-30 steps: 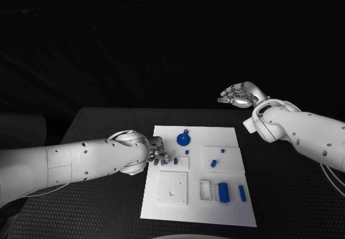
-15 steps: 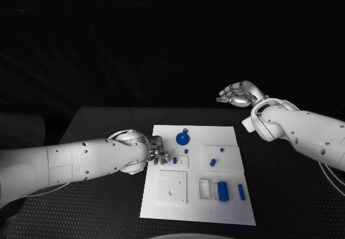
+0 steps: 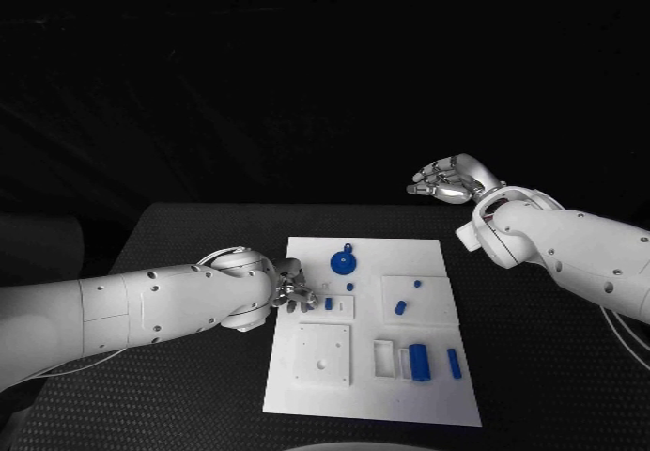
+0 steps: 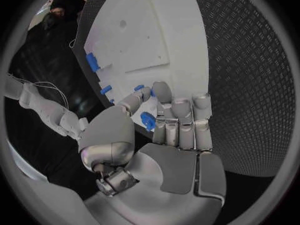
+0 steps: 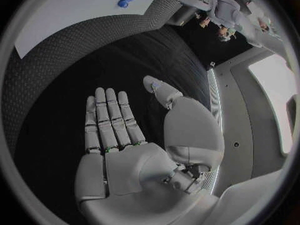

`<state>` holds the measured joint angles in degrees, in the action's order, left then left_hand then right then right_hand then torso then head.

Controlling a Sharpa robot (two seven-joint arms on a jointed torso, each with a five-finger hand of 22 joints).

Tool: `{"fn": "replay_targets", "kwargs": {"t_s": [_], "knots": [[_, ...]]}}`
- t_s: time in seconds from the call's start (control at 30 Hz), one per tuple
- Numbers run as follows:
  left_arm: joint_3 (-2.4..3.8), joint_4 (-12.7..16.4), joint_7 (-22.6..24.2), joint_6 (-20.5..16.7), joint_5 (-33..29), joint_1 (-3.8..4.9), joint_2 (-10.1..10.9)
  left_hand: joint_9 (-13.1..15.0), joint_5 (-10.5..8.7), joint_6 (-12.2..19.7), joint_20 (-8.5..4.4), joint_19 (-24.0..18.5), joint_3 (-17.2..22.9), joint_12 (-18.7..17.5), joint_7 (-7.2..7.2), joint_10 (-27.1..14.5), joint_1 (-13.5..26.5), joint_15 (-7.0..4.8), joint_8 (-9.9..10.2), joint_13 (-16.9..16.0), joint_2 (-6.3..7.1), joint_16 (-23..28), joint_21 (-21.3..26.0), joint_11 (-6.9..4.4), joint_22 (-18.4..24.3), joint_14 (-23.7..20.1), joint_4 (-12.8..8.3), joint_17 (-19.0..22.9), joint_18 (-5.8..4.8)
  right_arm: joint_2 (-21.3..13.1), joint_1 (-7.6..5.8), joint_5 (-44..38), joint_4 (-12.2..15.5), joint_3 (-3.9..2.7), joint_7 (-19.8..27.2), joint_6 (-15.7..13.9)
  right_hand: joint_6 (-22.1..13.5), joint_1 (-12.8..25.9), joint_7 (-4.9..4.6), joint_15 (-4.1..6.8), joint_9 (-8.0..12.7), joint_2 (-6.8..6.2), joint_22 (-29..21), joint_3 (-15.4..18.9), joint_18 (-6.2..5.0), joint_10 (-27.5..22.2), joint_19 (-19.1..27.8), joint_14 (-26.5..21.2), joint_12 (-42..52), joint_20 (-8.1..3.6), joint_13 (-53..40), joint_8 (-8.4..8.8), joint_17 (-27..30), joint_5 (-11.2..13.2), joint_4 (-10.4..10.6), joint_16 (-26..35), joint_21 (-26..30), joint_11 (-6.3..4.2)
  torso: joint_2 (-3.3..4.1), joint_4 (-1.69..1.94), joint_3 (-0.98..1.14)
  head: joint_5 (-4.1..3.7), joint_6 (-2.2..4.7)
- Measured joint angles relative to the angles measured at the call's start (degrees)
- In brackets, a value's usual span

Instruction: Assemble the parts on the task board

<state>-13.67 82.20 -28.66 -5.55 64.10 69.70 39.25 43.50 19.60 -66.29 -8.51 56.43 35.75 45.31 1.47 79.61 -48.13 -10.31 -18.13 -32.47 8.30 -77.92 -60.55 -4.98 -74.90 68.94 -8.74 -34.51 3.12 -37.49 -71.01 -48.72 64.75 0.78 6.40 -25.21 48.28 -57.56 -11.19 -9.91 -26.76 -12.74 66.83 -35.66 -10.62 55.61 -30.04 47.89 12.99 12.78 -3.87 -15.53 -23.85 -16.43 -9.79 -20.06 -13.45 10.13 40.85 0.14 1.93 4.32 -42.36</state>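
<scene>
My left hand sits at the task board along its left edge, about halfway up that edge. In the left wrist view the fingers curl down over the board and a small blue part shows between them and the thumb, but this hand is part open and holds nothing, a little above the board's surface.

My right hand is raised well away from the task board, beyond its far right corner and off the tabletop. In the right wrist view the palm lies flat with the fingers stretched straight and the thumb standing apart from them; it holds nothing.

On the task board, a round blue disc part lies near the far edge, with a tiny blue piece just below it toward me. A short blue peg stands in a small raised square just beside my left hand. Toward the board's right side a blue piece lies on a larger raised square, with a smaller blue dot near that square's far edge. At the board's near right, a larger blue cylinder rests in a slotted holder, and a slim blue bar lies just to its right. A plain white square plate with small holes occupies the board's near left.
</scene>
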Motion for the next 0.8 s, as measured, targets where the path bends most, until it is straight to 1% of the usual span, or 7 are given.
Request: {"fn": "replay_targets", "kwargs": {"t_s": [0.07, 0.2, 0.4, 0.5, 0.73, 0.77, 0.8], "knots": [[-0.04, 0.15, 0.01, -0.02, 0.0, -0.07, 0.21, -0.01, -2.68, 0.31, 0.0, 0.0, 0.23, 0.0, 0.15, -0.08, 0.39, -0.06, 0.0, -0.17, 2.1, 0.0, 0.32, 0.09, -0.01, -0.04, 2.1, 0.0, -0.01, -0.07, 0.01, 0.0, 0.01, 0.0, -0.01, 0.03, -0.1, 0.0, -0.04, -0.02, 0.04, 0.0, 0.04, 0.0, -0.01, 0.0, 0.2, -0.02, -0.19, 0.03, 0.0, 0.0, 0.07, 0.0, 0.0, 0.0, 0.17, 0.0, 0.0, 0.0, -0.01, -0.03, 0.01], [-0.09, 0.22, 0.01, -0.08, 0.0, -0.18, 0.5, 0.15, -5.7, 1.43, 0.0, 0.0, 0.68, 0.0, 0.23, -0.51, 0.87, -0.07, 0.45, -0.41, 4.48, 0.0, 0.32, 0.51, -0.04, -0.04, 5.06, 0.0, -0.01, -0.24, 0.11, 0.0, 0.11, 0.0, -0.02, 0.12, -0.1, 0.0, -0.04, -0.03, 0.04, 0.0, 0.1, 0.0, -0.01, 0.0, 0.27, -0.02, -0.42, 0.1, 0.0, 0.0, 0.14, 0.0, 0.0, 0.0, 0.17, 0.0, 0.0, 0.0, -0.01, -0.09, 0.07], [-0.06, 0.58, 0.01, -0.6, -0.03, -0.18, 0.95, -0.03, -11.23, 2.99, 0.0, 0.0, 0.86, 0.0, 0.6, -0.91, 1.39, 0.0, 1.03, -0.65, 6.52, 0.24, 0.66, 0.88, -0.04, -0.11, 8.38, -0.11, -0.01, -0.53, 0.29, 0.01, 0.23, 0.0, -0.03, 0.24, -0.1, 0.0, -0.04, -0.21, 0.1, 0.0, 0.2, 0.0, -0.01, 0.0, 0.27, -0.21, -0.42, 0.1, -0.01, 0.0, 0.21, 0.0, 0.0, 0.04, 0.38, 0.0, 0.0, -0.02, -0.01, -0.24, 0.26], [-0.03, 0.79, 0.08, -1.2, -0.05, -0.18, 1.44, -0.05, -12.52, 3.23, 0.0, 0.0, 0.93, 0.0, 0.69, -1.15, 1.73, 0.17, 1.04, -0.72, 6.92, 0.24, 0.66, 0.72, -0.04, -0.28, 9.75, -0.13, -0.01, -0.69, 0.37, 0.01, 0.23, 0.01, -0.05, 0.26, -0.1, -0.05, -0.04, -0.21, 0.1, -0.05, 0.2, 0.0, -0.01, 0.21, 0.27, -0.21, -0.64, 0.1, -0.01, 0.0, 0.21, 0.0, 0.0, 0.21, 0.38, 0.21, 0.0, -0.02, -0.01, -0.35, 0.32], [0.43, 1.84, 1.27, -3.85, -0.76, -0.08, 3.25, -0.12, -12.96, 5.13, 0.0, 0.0, 0.98, -0.98, 1.13, -2.77, 1.39, 0.51, 1.56, -0.52, 7.25, 0.67, 1.04, 1.29, -0.03, -0.61, 11.41, -0.12, -0.01, -0.86, 0.65, 0.02, 0.22, 0.01, -0.06, 0.33, -0.1, -0.23, -0.04, -0.21, 0.15, -0.23, 0.25, 0.16, 0.0, 0.21, 0.27, -0.21, -0.64, 0.1, -0.01, 0.0, 0.26, 0.0, 0.16, 0.21, 0.38, 0.21, -0.05, -0.01, 0.02, -0.53, 0.71], [0.69, 1.89, 1.65, -4.37, -1.08, -0.07, 3.49, -0.19, -13.0, 5.64, 0.0, 0.0, 0.91, -0.98, 1.16, -2.79, 1.17, 0.52, 1.9, -0.47, 7.46, 0.67, 1.04, 1.28, -0.03, -0.62, 11.48, -0.12, -0.01, -0.88, 0.68, 0.03, 0.2, 0.01, -0.06, 0.34, -0.1, -0.23, -0.04, -0.21, 0.15, -0.23, 0.25, 0.16, 0.0, 0.21, 0.31, -0.21, -0.64, 0.06, -0.01, 0.0, 0.26, 0.0, 0.16, 0.21, 0.38, 0.21, -0.05, 0.01, 0.04, -0.55, 0.79], [1.32, 1.89, 2.23, -5.07, -1.56, -0.05, 3.73, -0.21, -13.0, 6.1, -0.05, -0.22, 0.91, -1.31, 1.31, -3.24, 0.98, 0.82, 2.01, -0.33, 7.65, 0.85, 1.17, 1.5, -0.03, -0.94, 11.48, -0.08, -0.01, -0.9, 0.73, 0.03, 0.19, 0.01, -0.06, 0.35, -0.1, -0.23, -0.04, -0.21, 0.15, -0.23, 0.27, 0.16, 0.0, 0.21, 0.48, -0.21, -0.64, -0.11, -0.01, 0.0, 0.26, 0.0, 0.16, 0.21, 0.38, 0.21, -0.05, 0.01, 0.05, -0.57, 0.85]]}}
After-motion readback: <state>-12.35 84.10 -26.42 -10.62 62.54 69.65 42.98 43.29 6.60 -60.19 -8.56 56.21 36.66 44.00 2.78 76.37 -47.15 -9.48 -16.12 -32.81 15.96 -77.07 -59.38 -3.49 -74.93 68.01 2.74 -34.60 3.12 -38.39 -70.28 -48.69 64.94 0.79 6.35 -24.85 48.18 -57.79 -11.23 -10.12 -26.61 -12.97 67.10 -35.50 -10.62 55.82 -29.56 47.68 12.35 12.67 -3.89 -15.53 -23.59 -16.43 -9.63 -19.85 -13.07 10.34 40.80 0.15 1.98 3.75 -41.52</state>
